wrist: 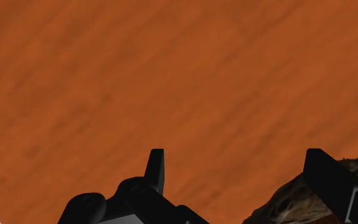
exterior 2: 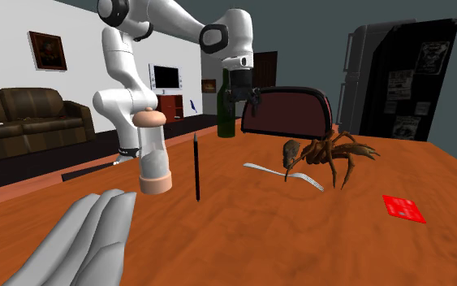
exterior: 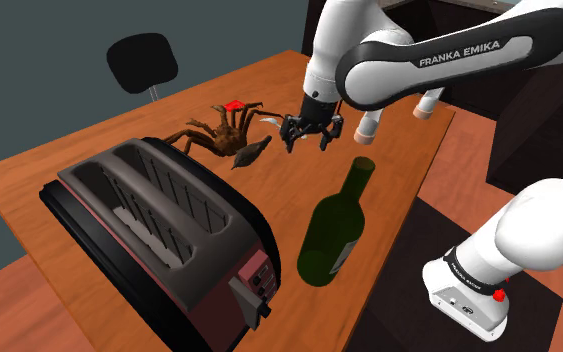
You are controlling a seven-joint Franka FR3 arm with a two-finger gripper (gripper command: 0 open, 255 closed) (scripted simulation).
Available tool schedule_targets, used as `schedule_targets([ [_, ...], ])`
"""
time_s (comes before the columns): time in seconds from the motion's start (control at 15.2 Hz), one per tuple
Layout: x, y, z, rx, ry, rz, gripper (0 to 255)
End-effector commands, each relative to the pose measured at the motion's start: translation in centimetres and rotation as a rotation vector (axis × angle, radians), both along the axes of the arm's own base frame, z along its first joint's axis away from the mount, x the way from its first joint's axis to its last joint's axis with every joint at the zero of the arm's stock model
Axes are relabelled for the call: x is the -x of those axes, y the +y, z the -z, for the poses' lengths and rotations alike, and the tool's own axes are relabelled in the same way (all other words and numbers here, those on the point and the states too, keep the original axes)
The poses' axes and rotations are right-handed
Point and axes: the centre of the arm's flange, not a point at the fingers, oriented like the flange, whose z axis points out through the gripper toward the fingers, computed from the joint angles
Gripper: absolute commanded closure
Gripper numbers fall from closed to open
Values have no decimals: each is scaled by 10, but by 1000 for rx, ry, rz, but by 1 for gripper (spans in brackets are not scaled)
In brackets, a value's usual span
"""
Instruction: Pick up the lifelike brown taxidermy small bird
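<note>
Bird spotting from the shoulder view, closest stuff first: a big toaster and a green bottle sit up front on the wooden table. Past them the small brown bird lies on the tabletop, just beside a spider. The gripper hangs near the bird on the shoulder view's right, jaws spread apart and gripping nothing. Farther back there's a red card, then a black chair.
</note>
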Motion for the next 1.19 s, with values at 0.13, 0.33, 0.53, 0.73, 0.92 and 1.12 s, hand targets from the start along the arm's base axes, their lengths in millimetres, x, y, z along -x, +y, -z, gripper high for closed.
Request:
schedule_targets([
  [0.13,-36,30,13,-27,-17,96,0],
  [0.33,-65,49,24,-45,-29,164,0],
  [0.53,-96,66,34,-64,-42,233,0],
  [0.73,-128,82,44,-82,-54,301,0],
  [0.92,-136,86,57,-86,-58,318,0],
  [1.12,-136,86,73,-86,-58,318,0],
])
